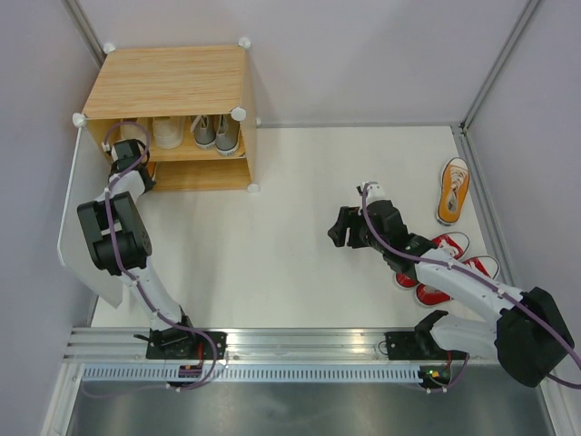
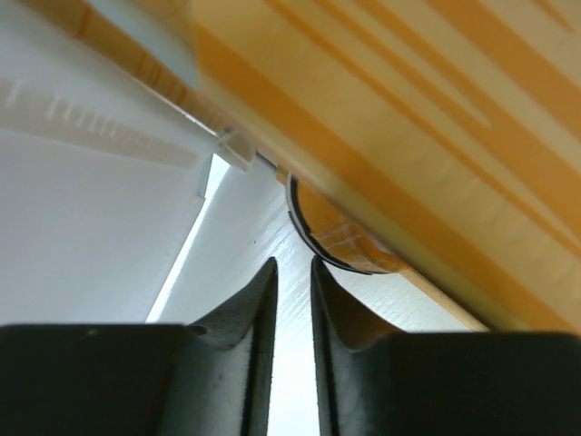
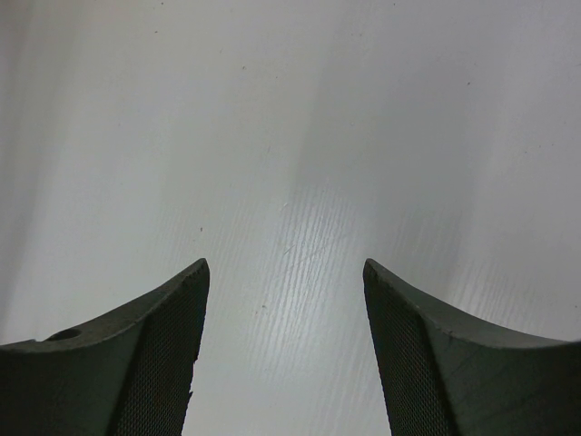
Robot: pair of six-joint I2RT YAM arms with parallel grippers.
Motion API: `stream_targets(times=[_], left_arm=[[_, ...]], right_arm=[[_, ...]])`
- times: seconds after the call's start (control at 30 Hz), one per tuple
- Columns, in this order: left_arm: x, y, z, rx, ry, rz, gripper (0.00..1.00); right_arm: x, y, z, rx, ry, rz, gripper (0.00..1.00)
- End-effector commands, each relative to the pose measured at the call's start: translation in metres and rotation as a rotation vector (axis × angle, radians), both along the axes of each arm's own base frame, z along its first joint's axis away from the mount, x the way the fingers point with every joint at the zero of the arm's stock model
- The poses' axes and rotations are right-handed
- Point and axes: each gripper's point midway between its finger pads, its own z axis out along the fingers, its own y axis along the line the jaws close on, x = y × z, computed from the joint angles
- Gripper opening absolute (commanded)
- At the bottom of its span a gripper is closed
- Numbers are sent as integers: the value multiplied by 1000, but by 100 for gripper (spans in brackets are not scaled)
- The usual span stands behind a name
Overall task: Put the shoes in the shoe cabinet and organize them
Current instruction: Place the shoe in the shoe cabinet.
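At about four o'clock on the white counter, a pair of red canvas sneakers with white soles lay partly under the right arm. The right end effector hung near the middle over bare counter, jaws spread wide and empty. Farther out, at two o'clock, lay a single orange canvas sneaker. At ten o'clock the left end effector, jaws drawn together on nothing, sat at the lower left corner of the light-wood cube shoe cabinet. Its white door panel was swung open toward nine o'clock. On the middle shelf stood cream sneakers, with grey sneakers beside them at three o'clock.
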Motion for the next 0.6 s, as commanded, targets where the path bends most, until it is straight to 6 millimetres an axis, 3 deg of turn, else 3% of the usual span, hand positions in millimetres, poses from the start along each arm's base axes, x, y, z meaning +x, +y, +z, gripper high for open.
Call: stream_targets(times=[0.0, 0.13, 0.57], left_arm=[[26, 5, 16, 16, -80, -23, 27], [28, 5, 15, 20, -64, -37, 32], [31, 10, -2, 18, 3, -30, 33]], right_arm=[[11, 5, 17, 4, -50, -4, 73], [11, 5, 17, 4, -53, -3, 73], [12, 5, 15, -1, -47, -2, 73]])
